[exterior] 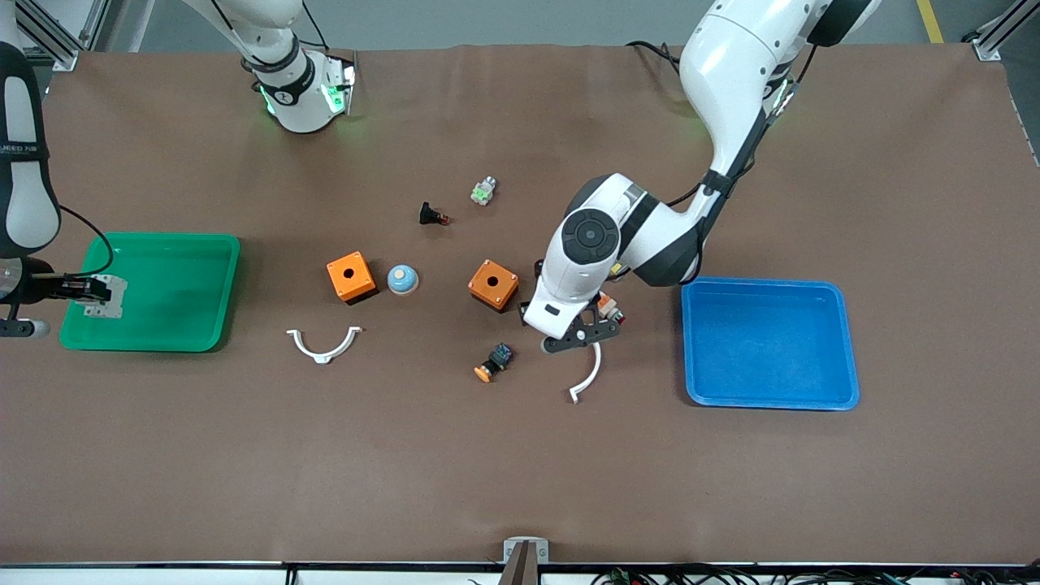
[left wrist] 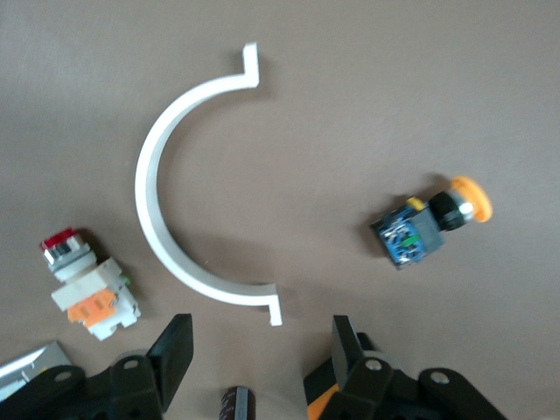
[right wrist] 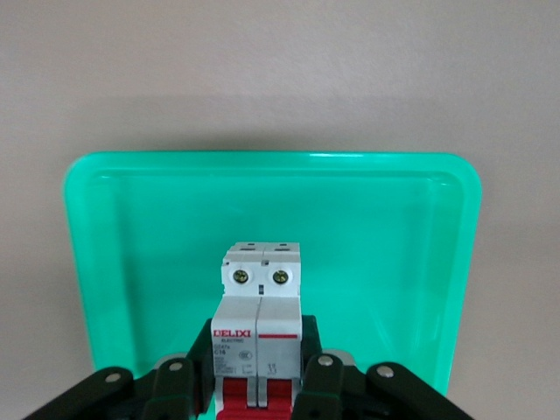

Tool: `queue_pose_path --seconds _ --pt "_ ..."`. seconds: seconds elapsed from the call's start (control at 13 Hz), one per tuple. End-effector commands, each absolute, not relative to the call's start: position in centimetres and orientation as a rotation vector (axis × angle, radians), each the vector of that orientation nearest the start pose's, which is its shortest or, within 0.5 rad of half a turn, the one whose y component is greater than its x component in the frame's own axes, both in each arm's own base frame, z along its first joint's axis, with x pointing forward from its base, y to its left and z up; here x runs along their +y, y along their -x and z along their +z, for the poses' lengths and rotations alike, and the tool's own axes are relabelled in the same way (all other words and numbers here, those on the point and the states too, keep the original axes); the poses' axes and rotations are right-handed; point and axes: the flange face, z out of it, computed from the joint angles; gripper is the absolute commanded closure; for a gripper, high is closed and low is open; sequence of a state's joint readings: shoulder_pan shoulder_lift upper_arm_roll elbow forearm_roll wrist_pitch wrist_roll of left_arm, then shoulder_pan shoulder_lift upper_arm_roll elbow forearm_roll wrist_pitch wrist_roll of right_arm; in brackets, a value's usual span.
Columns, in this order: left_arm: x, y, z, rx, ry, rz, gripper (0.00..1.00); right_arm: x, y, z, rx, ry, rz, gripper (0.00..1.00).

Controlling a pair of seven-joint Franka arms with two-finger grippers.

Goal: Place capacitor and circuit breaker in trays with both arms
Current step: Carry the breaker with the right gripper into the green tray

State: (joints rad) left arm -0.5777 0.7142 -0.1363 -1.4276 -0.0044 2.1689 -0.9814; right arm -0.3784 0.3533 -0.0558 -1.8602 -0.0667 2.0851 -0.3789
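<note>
Circuit breaker (right wrist: 260,337), a white-grey block with red toggles, is being pinched in the right claw (right wrist: 260,385) over the green plastic tray (right wrist: 114,262) and should be lowered flat before release, while the left claw (left wrist: 258,363), spread, is being held over the small black cylindrical capacitor (left wrist: 235,404).

The circuit breaker (right wrist: 261,337) carries a red brand label reading "DELIXI" on its grey face, seen in the right wrist view. Smaller print beneath the label is too fine to read with certainty. Lettering on the arm (exterior: 20,148) at the front view's edge is cut off and illegible.
</note>
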Motion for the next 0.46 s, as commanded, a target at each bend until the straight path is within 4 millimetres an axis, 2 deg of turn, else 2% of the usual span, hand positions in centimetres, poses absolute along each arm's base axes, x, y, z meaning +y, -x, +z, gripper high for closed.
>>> queue_pose_path --seconds 0.0,0.23,0.38 --pt "-47.2 -54.3 26.2 -0.593 3.133 0.119 0.26 -26.6 -53.6 29.1 0.012 3.168 0.208 0.87" --pt "-46.8 -51.8 23.7 -0.603 3.073 0.179 0.28 -26.7 -52.1 25.8 0.022 3.170 0.182 0.87" --pt "-47.4 -49.8 22.4 -0.610 3.039 0.206 0.28 -27.1 -51.4 23.9 0.042 3.161 0.185 0.87"
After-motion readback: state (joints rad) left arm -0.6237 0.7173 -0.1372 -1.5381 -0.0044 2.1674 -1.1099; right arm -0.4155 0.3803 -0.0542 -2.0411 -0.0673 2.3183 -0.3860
